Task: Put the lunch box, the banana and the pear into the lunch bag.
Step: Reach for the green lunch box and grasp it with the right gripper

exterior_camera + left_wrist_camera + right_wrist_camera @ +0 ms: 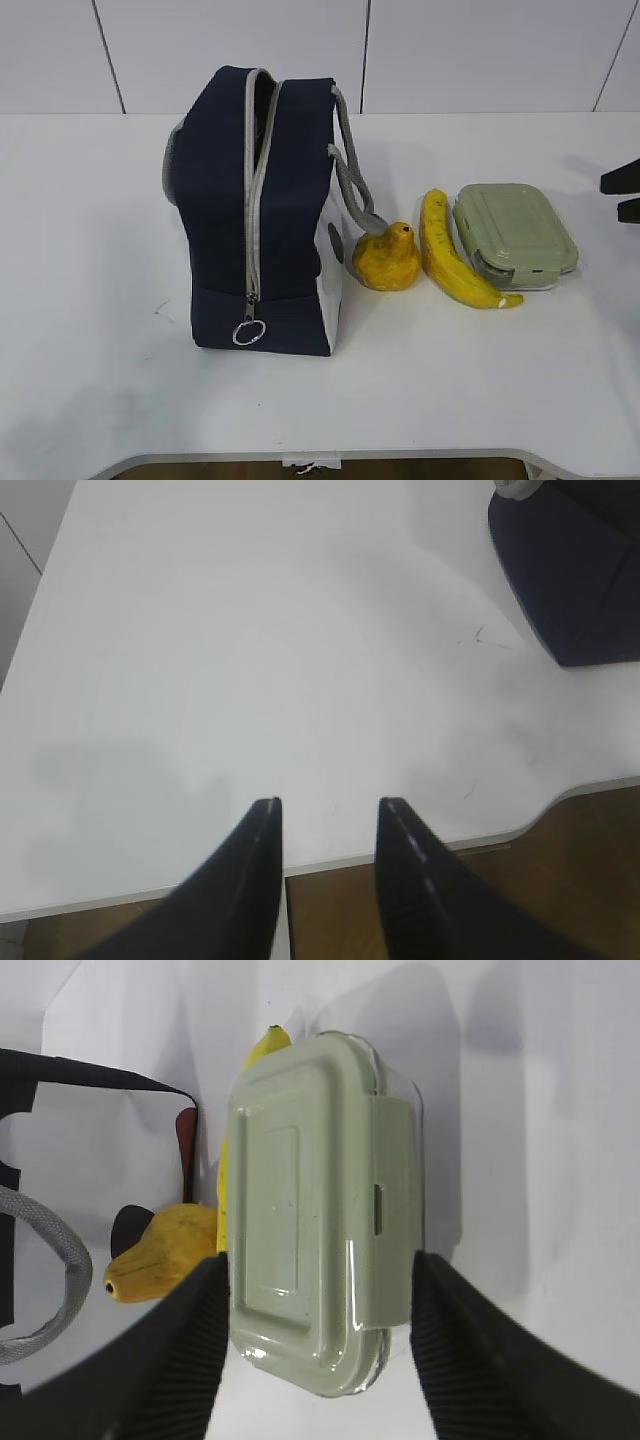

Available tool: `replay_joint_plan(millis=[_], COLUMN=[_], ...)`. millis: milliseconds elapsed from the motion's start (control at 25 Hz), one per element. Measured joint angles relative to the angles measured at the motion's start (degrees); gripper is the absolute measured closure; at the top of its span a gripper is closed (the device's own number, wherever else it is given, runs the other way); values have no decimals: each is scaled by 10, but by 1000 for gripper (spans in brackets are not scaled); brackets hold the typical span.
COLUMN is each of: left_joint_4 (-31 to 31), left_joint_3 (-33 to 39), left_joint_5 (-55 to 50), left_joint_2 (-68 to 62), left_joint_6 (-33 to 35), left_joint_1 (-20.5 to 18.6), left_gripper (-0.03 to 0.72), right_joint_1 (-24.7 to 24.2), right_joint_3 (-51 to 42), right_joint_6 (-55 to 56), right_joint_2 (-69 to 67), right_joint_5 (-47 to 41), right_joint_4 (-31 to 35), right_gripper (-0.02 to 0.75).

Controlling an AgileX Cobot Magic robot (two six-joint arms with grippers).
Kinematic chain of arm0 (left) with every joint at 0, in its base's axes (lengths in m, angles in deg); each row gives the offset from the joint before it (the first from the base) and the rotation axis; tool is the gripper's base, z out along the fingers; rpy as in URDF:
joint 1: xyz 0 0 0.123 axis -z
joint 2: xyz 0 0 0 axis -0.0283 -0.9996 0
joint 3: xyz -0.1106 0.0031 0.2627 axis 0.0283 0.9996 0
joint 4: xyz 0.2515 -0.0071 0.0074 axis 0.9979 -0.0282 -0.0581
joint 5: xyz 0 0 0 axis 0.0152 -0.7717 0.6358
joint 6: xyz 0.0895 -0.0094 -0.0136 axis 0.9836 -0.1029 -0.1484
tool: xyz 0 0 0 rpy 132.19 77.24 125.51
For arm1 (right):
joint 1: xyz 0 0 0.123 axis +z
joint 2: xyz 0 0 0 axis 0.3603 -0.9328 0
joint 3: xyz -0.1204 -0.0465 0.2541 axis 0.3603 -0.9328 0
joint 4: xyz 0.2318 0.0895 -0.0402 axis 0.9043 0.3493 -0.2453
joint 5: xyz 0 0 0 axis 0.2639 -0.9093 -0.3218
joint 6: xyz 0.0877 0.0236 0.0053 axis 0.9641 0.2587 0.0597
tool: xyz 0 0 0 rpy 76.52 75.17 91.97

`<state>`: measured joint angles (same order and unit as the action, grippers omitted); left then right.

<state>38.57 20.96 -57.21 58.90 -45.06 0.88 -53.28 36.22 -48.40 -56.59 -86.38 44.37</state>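
Note:
The navy lunch bag [262, 210] stands upright at centre left, its grey zipper running down the front to a ring pull [248, 333] near the bottom. A narrow gap shows at the top. To its right lie the pear [388, 258], the banana [455, 255] and the green-lidded lunch box [513, 235]. My right gripper [625, 193] is open at the right edge, apart from the box. In the right wrist view it [318, 1260] frames the near end of the lunch box [310, 1160], with the pear [165, 1250] and banana [265, 1045] beyond. My left gripper [328, 805] is open and empty.
The left gripper hangs over the white table's front edge [480, 840], with a corner of the bag [575, 570] at the upper right. The bag's grey handle [350, 185] droops toward the pear. A white wall stands behind the table.

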Motion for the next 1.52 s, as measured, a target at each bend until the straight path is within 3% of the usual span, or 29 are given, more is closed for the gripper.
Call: replay_joint_plan(millis=[240, 360, 1520], left_joint_4=[0, 0, 0], left_joint_3=[0, 0, 0], left_joint_5=[0, 0, 0], left_joint_2=[0, 0, 0], left_joint_6=[0, 0, 0], left_joint_1=[0, 0, 0], left_gripper=[445, 445, 446], right_joint_1=[2, 2, 70], right_joint_3=[0, 3, 44], right_joint_6=[2, 3, -6], right_joint_2=[0, -6, -125], right_joint_5=[0, 0, 4], right_joint_4=[1, 1, 30], right_gripper=[122, 95, 141])
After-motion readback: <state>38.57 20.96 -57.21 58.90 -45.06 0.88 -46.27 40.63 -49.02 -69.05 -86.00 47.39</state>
